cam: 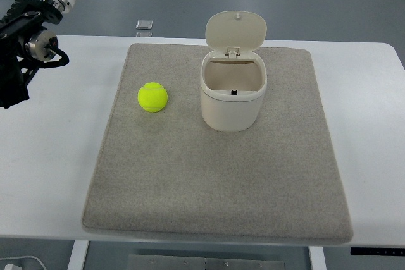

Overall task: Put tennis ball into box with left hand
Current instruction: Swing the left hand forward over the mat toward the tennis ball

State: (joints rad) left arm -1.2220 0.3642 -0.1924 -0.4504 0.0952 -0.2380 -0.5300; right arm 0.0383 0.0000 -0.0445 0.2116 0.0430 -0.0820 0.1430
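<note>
my left robot hand (pixel 25 49) sits at the far left edge of the view, past the table's far edge, up near the far corner. what shows is mostly dark linkage, a metal joint and a white wrist collar; the fingers are cut by the frame edge and i cannot tell whether they are apart or together. nothing is in it as far as i can see.

from there the ball (pixel 153 97) lies to my right and nearer to me, well apart from the robot hand. it rests on the left part of the grey mat (pixel 215 207), clear of everything, so i judge the first move is a sweep rightward across the mat edge and then down onto it. a ball has no long axis, so any approach angle should serve; it may roll if nudged.

beyond the ball, further right along almost the same line, stands the box (pixel 232 102), near the ball but not touching it. its lid (pixel 235 30) is tipped up and back at the far side, leaving the mouth open from above.

my right robot hand is not in view, so the left is the only one placed for this.
</note>
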